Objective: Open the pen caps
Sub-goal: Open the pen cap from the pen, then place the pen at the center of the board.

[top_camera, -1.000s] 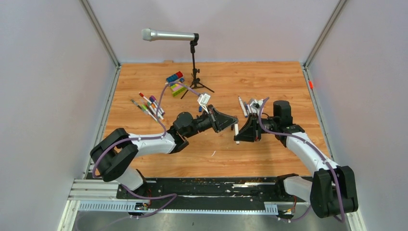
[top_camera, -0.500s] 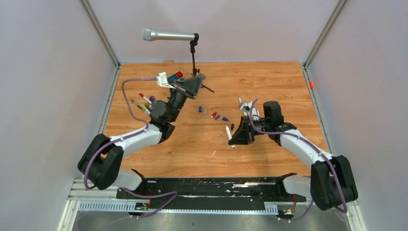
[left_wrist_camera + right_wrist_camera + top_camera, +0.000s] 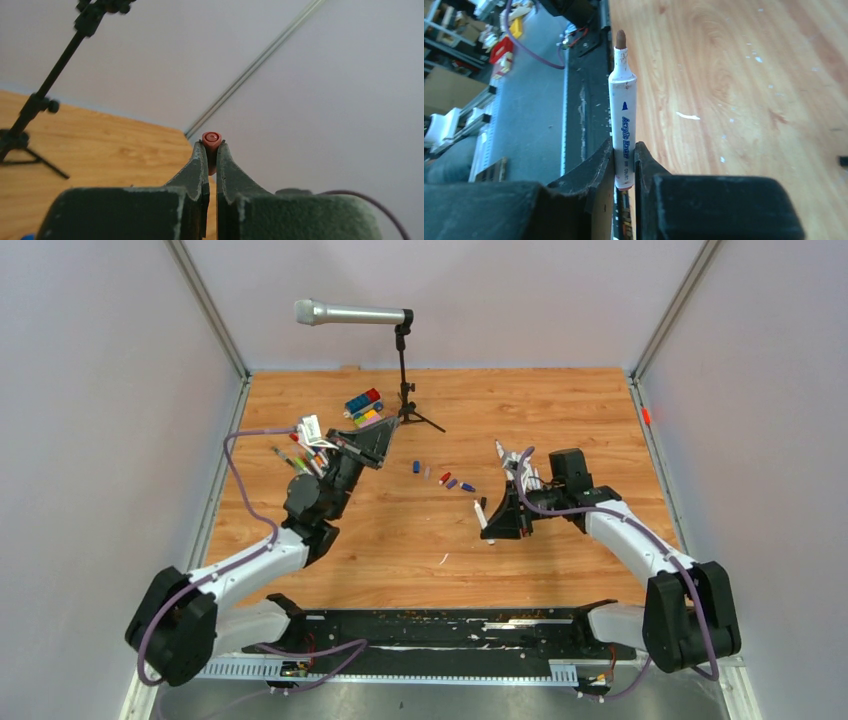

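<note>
A reddish-brown pen cap point(image 3: 211, 141) is pinched between the tips of my left gripper point(image 3: 211, 148), which is shut on it and raised over the left of the table point(image 3: 385, 434). My right gripper point(image 3: 625, 152) is shut on a white pen point(image 3: 623, 112). The pen's brown tip point(image 3: 620, 38) is bare and points up. Seen from above, that gripper point(image 3: 491, 524) hangs low at centre right. Several loose pen caps point(image 3: 446, 479) lie in a row on the wood. Capped pens point(image 3: 305, 456) lie at the left, and other pens point(image 3: 518, 466) behind the right gripper.
A silver microphone point(image 3: 350, 313) on a black tripod stand point(image 3: 405, 390) is at the back. Toy building blocks point(image 3: 365, 406) lie beside the stand's feet. Grey walls close in both sides. A black rail point(image 3: 430, 625) runs along the near edge.
My left gripper pulled away from the right one and swung back and left, carrying the cap. The right gripper stayed nearly still with the pen, its tip now bare.
</note>
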